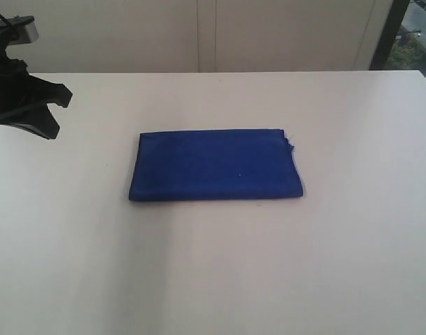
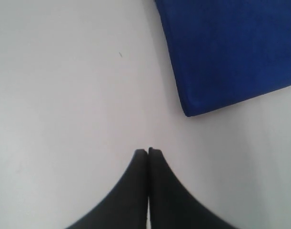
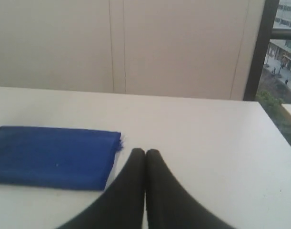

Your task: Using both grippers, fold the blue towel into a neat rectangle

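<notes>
Lying folded on table [image 1: 338, 265], blue towel [image 1: 214, 166]; L tool [image 2: 148, 150], R tool [image 3: 145, 151] tips together, off cloth.

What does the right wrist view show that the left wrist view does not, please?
Only the right wrist view shows the right gripper, shut, the beige wall, a window and the frayed thread at a corner of the blue towel. Only the left wrist view shows the left gripper, shut, and a tiny dark speck on the white table. Both show the blue towel lying folded on the white table, with neither gripper touching it.
</notes>
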Available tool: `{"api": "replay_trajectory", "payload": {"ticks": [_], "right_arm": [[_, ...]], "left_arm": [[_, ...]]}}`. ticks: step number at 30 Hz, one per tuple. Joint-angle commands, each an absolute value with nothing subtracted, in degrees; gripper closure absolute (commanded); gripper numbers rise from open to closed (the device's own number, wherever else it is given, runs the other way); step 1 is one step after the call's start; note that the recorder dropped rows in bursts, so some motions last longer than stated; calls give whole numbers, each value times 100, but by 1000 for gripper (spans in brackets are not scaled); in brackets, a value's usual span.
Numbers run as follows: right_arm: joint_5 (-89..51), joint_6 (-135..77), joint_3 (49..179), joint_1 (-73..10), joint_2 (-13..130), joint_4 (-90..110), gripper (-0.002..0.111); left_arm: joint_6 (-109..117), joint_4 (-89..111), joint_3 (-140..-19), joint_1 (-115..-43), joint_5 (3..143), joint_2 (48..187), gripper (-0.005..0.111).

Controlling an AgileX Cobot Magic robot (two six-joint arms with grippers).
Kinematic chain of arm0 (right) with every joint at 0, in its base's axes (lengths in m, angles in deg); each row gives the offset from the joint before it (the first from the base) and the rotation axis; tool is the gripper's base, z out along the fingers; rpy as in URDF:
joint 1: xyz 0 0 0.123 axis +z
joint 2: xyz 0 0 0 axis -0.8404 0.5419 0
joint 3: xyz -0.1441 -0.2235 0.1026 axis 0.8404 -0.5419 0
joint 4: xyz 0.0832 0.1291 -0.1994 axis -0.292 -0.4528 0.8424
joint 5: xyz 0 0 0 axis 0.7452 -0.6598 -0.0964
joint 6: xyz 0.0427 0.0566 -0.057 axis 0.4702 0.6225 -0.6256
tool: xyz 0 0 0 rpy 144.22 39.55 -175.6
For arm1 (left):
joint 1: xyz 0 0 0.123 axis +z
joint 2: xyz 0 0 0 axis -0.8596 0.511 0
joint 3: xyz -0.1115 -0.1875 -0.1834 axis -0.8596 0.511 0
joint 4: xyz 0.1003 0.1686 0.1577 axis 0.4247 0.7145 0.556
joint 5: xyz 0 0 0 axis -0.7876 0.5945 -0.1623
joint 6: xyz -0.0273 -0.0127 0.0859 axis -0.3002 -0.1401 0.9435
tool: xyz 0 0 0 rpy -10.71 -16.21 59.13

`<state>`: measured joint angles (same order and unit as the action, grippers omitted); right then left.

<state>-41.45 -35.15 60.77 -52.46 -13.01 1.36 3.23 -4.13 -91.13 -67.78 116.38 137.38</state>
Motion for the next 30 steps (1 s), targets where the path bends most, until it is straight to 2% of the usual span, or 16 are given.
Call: {"api": "replay_trajectory", "payload": {"ticks": [1, 12, 30], "right_arm": [[-4146, -3571, 5626, -5268, -1331, 157, 108], [-4092, -3571, 4980, -5268, -1331, 157, 108], [-3899, -3206, 4909, -5268, -1331, 455, 108]], "left_arm": [[325, -450, -9077, -6795, 11703, 13689, 107], [325, -450, -9077, -6795, 11703, 13689, 107], [325, -450, -9077, -6795, 11688, 13689, 107]]}}
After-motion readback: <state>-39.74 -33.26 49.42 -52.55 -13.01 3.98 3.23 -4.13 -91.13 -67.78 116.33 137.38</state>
